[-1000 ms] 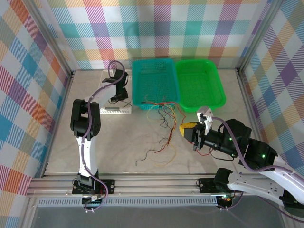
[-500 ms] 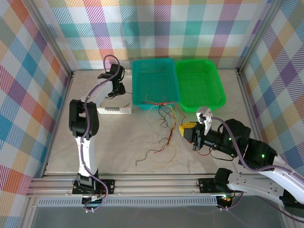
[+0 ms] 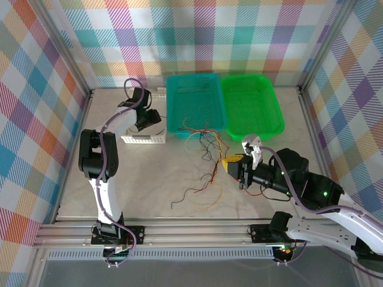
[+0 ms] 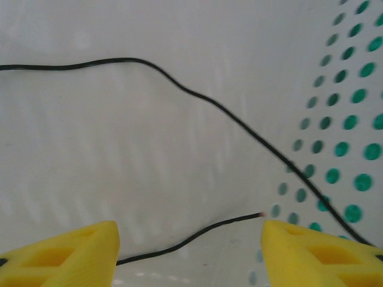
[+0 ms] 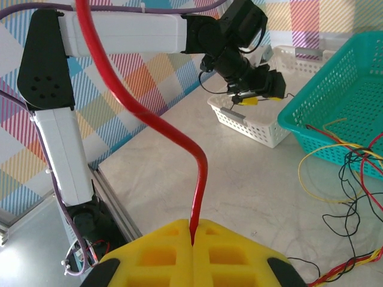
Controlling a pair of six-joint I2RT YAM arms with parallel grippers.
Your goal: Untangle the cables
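Cables (image 3: 206, 144) are seen tangled on the table (image 3: 149, 179) just in front of the teal basket (image 3: 194, 101), with several strands draped over its near rim and a few looser ones spread out toward the arm bases. A green basket (image 3: 251, 101) is set touching the teal one on its right. The right gripper (image 5: 192, 242) is positioned beside the tangle, its yellow fingers pressed together on a red cable (image 5: 198, 173), which is seen in the right wrist view rising from the seam between them and curving up to the left. The left gripper (image 4: 188, 251) is held over a white basket (image 3: 143, 139) to the left of the teal one, its fingers spread wide with nothing gripped. A black cable (image 4: 227, 113) is seen lying across the white perforated surface beneath it, and one loose end of black wire is found between the fingers, its tip near the right one.
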